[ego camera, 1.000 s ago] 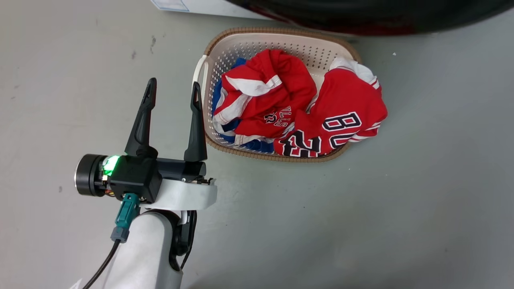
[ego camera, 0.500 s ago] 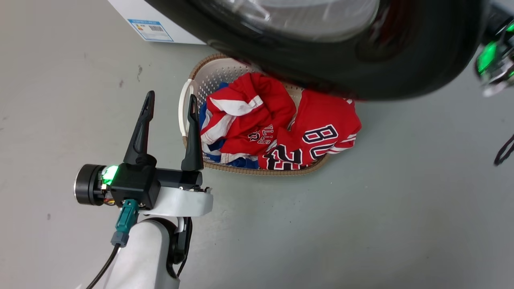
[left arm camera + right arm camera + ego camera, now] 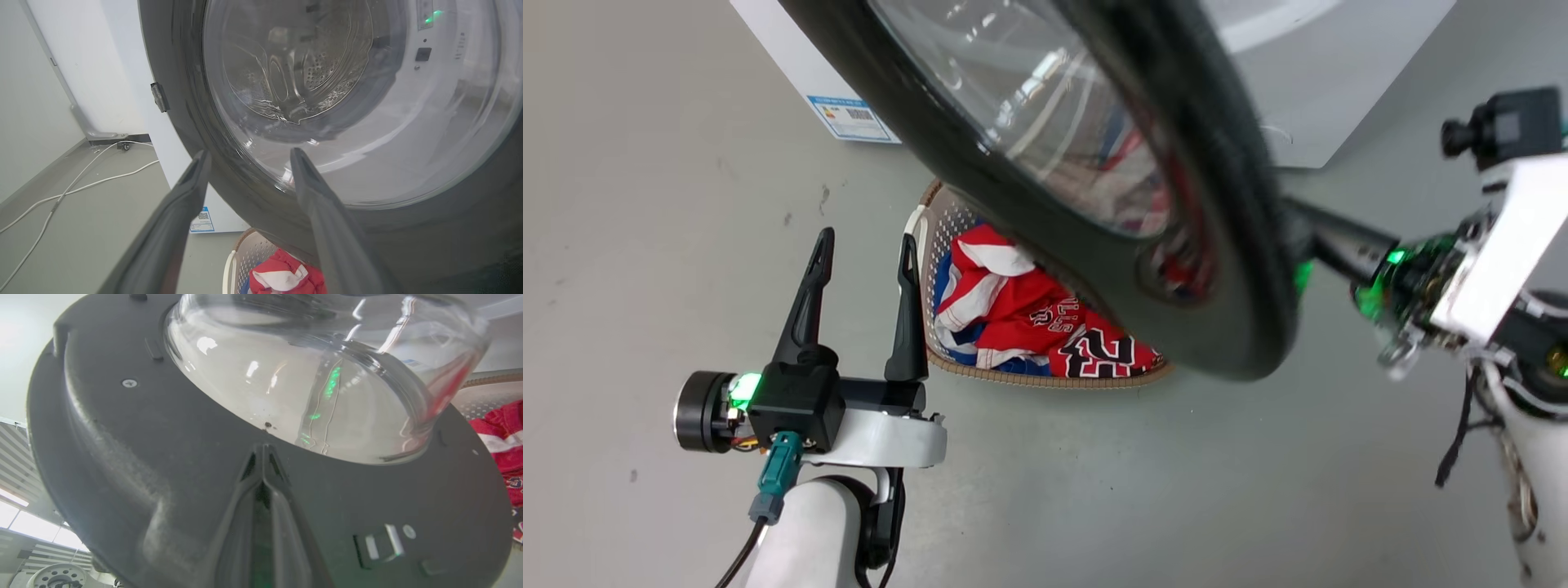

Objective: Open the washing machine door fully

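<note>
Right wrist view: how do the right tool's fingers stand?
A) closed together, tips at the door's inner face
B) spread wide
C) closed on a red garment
A: the fingers of the right tool meet, tips at the dark inner face of the washing machine door, just below its glass bowl.

The door [image 3: 1229, 261] stands swung out above a basket [image 3: 947, 216] of red jerseys [image 3: 1013, 314]. Right gripper [image 3: 1311, 235] meets its rim. Left gripper [image 3: 867, 237] hangs beside the basket, fingers apart.
</note>
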Motion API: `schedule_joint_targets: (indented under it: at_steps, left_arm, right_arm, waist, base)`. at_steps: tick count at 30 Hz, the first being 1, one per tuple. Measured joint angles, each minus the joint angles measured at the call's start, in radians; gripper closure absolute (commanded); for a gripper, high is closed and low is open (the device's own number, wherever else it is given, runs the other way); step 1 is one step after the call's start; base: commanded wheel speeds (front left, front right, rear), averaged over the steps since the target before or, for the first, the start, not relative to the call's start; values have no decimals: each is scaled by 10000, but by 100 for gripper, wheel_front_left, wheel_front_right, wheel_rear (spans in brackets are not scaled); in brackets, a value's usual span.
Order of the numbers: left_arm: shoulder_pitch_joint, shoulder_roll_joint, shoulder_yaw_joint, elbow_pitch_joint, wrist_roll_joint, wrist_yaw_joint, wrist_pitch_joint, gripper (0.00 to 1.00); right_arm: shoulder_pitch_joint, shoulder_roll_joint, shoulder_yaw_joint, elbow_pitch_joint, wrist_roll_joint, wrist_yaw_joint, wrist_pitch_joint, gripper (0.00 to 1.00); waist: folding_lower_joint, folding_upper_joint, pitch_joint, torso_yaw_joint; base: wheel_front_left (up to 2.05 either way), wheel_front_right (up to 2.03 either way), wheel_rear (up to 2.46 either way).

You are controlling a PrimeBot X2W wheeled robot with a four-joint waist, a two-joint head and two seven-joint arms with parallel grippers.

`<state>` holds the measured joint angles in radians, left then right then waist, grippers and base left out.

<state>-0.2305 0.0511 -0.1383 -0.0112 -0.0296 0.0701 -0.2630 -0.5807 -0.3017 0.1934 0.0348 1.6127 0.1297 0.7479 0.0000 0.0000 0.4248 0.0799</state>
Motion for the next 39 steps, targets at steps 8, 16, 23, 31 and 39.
schedule_joint_targets:
  at_steps: [8, 16, 23, 31, 39]
  left_arm:
    - [271, 0, -17, 117, -12, 8, -2, 0]
    - [476, 0, 35, 153, -13, 15, 0, 0]
    - [635, 0, 50, 201, -79, 48, 0, 0]
    - [791, 0, 15, 259, -104, 94, -2, 0]
    - [1005, -2, 107, 334, -100, 98, 0, 0]
  right_arm:
    - [1377, 359, 752, -988, -25, -4, 242, 100]
    - [2281, 725, 1363, -1336, -40, -4, 324, 100]
    - [2786, 1106, 1728, -1411, -31, -4, 316, 100]
    - [3161, 1436, 1975, -1402, -52, 2, 259, 100]
    - [3622, 1482, 2211, -1177, -36, 10, 378, 100]
  waist:
    - [0, 0, -522, 38]
    - [0, 0, -858, 115]
    - [-1, 0, -1063, 221]
    - [-1, 0, -1247, 289]
    - [-1, 0, -1573, 194]
  base:
    - [0, 0, 0]
    - [0, 0, 0]
    - [0, 0, 0]
    - [0, 0, 0]
    - [0, 0, 0]
